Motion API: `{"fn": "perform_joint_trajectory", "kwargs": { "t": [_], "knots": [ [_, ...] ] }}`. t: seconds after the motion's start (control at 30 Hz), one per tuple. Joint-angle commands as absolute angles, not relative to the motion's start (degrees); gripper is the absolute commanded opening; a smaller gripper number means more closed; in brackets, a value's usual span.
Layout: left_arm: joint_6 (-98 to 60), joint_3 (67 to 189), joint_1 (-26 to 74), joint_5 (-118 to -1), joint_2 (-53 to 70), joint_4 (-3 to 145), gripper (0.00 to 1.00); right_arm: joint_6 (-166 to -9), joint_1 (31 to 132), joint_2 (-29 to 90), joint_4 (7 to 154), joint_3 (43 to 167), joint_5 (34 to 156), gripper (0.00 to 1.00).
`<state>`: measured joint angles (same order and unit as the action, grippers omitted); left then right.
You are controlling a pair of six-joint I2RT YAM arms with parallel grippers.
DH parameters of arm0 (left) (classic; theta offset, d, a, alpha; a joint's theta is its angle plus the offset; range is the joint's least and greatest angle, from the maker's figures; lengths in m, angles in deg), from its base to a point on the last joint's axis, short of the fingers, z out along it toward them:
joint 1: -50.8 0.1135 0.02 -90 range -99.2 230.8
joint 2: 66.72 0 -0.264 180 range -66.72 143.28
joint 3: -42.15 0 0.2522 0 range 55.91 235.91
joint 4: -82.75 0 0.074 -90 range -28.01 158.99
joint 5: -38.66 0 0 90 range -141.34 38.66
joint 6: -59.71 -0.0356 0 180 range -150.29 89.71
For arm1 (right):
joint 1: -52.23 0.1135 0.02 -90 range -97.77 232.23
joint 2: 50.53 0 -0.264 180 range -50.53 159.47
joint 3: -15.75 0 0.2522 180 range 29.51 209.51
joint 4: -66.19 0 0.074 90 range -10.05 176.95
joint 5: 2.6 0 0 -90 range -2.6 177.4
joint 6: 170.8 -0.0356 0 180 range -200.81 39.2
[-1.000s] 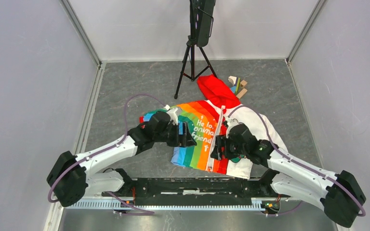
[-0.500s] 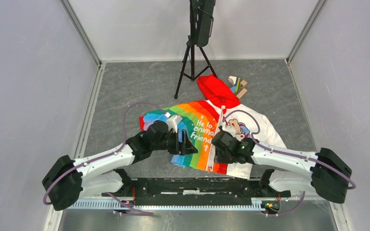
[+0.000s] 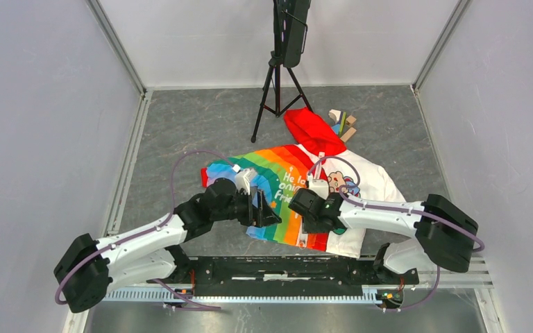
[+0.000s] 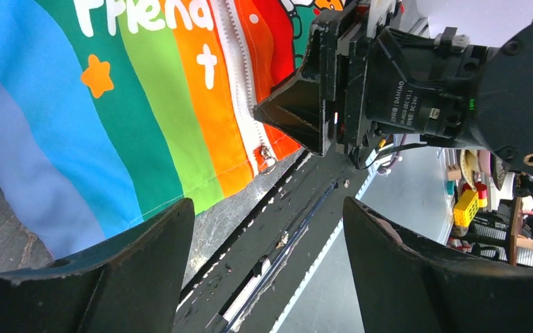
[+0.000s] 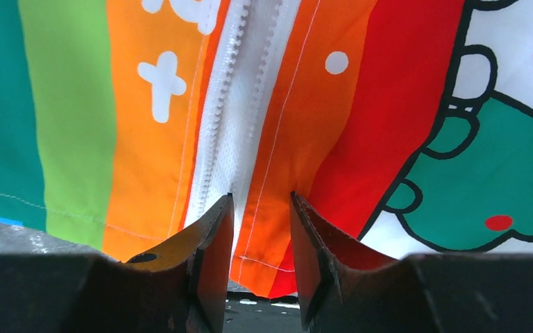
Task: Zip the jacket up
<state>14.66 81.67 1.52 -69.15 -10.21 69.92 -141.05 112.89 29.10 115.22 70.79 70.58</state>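
One right hand [image 5: 260,198] over jacket [image 5: 69,104] zipper [image 5: 216,139]

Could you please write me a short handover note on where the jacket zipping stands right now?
Left hand: open wide, holding nothing, over the bottom hem of the rainbow half.
Right hand: fingers a narrow gap apart, at the hem just right of the zipper; no grip visible.
Jacket: flat on the table, hood away from the arms, halves lying together.
Zipper pull: down at the hem.
Done: both hands are at the hem.
Left: grasp the pull, steady the hem, draw it up to the collar.
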Motion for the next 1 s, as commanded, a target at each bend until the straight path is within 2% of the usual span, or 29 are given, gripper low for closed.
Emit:
{"fn": "perform_joint_trajectory", "kwargs": {
  "t": [0.0,0.23,0.37,0.63,0.9,0.97],
  "knots": [
    [12.7,82.0,1.3,-67.6,-12.2,69.6,0.84,-142.3,113.2,30.8,115.0,72.7,68.8,0.41],
    [12.6,81.9,1.3,-67.4,-12.1,69.5,0.86,-142.0,113.3,32.7,113.4,71.7,69.9,0.43],
    [12.9,82.2,1.3,-67.7,-11.9,69.3,0.86,-142.4,113.3,31.7,112.2,69.7,70.4,0.40],
    [14.4,83.5,1.3,-68.3,-9.8,69.3,0.86,-141.4,113.4,26.7,111.8,68.2,69.5,0.22],
    [19.2,84.3,1.2,-71.1,-6.6,73.9,0.88,-136.2,113.3,18.9,107.3,64.6,69.5,0.14],
    [20.1,84.5,1.2,-71.6,-5.9,75.2,0.88,-133.9,113.3,16.8,105.8,63.5,69.4,0.09]
  ]
}}
